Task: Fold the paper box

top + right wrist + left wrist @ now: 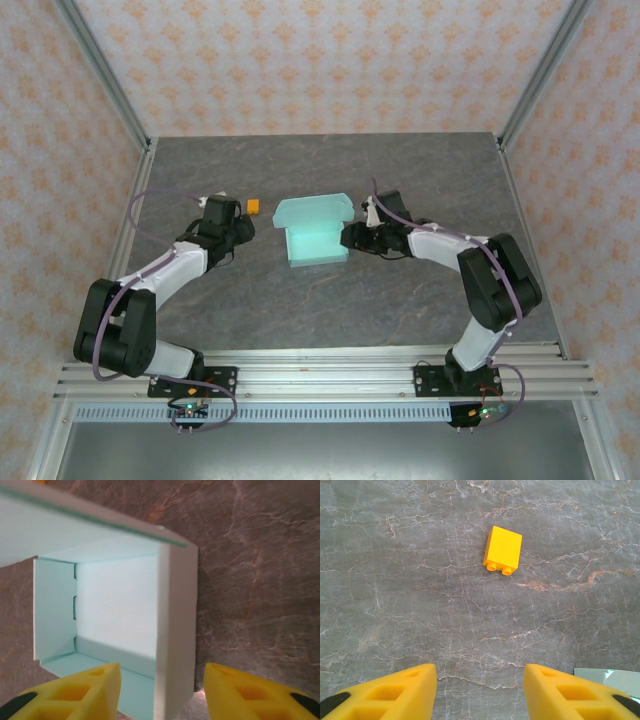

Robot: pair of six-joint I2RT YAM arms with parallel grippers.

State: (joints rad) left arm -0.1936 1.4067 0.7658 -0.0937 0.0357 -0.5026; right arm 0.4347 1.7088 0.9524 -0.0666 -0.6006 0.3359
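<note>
The pale mint-blue paper box [315, 232] stands mid-table, partly formed, walls raised and its lid flap [312, 209] tilted up at the back. My right gripper [350, 236] is open at the box's right side. In the right wrist view the box's right wall [177, 630] stands between the yellow fingers [90, 690], one finger inside the box, one outside, neither touching it. My left gripper [243, 228] is open, left of the box over bare table; its fingertips [555, 692] frame only stone, with a corner of mint card [615, 677] at the lower right.
A small orange toy brick [254, 207] lies on the grey marble table [400, 300] just beyond my left gripper, seen as the brick [503, 550] in the left wrist view. Patterned walls and metal posts enclose the table; a rail runs along the near edge.
</note>
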